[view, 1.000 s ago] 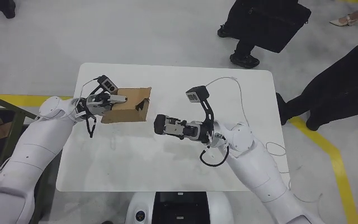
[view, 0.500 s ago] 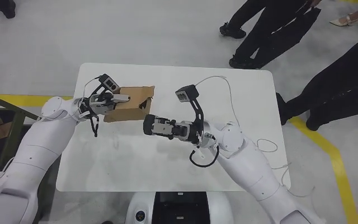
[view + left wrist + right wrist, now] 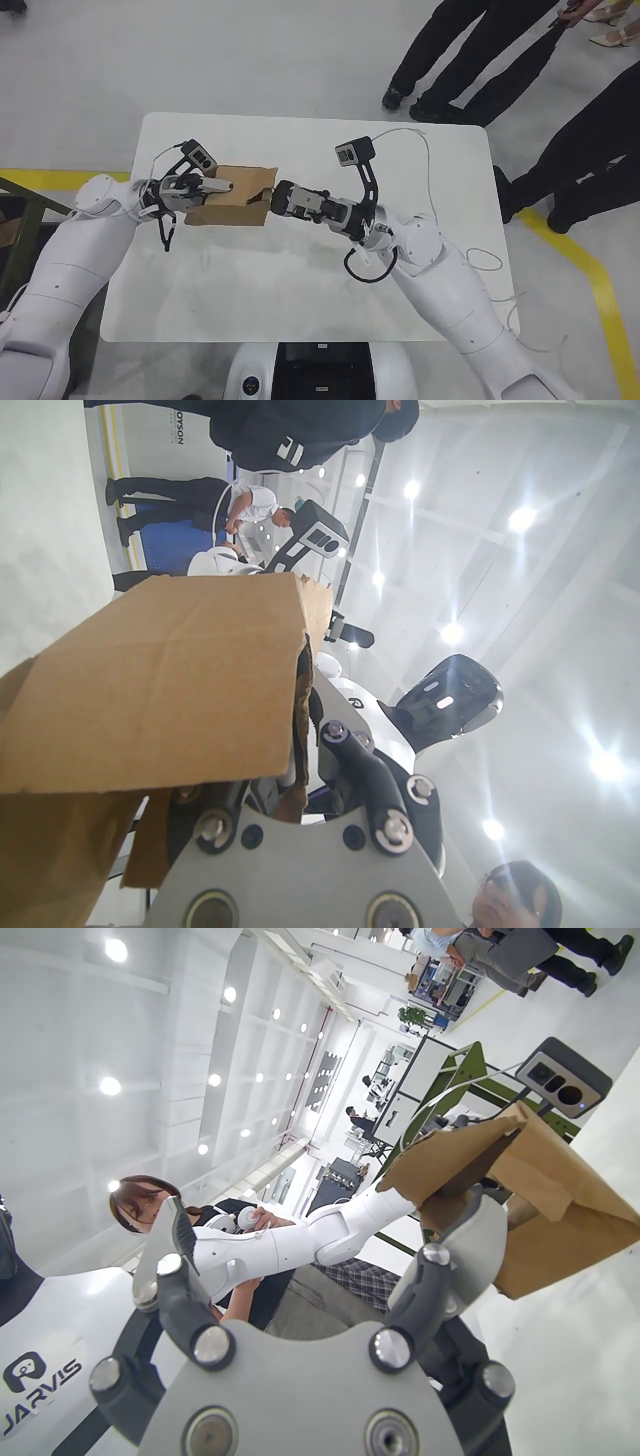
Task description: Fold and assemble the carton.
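Left hand [image 3: 218, 186] is clamping one end of the carton [image 3: 245, 190]. Right hand [image 3: 272, 197], spread wide, is nudging the opposite flap. Pushing too hard could crumple the flap or wrench the carton free.

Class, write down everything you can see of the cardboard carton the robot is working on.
The carton is plain brown corrugated cardboard, creased and partly formed into a boxy sleeve, with loose, ragged-edged flaps. It sits over the far left part of the white table; whether it rests there is unclear. The left gripper is clamped on one end panel. The open right gripper has one finger against a flap at the opposite, open end.
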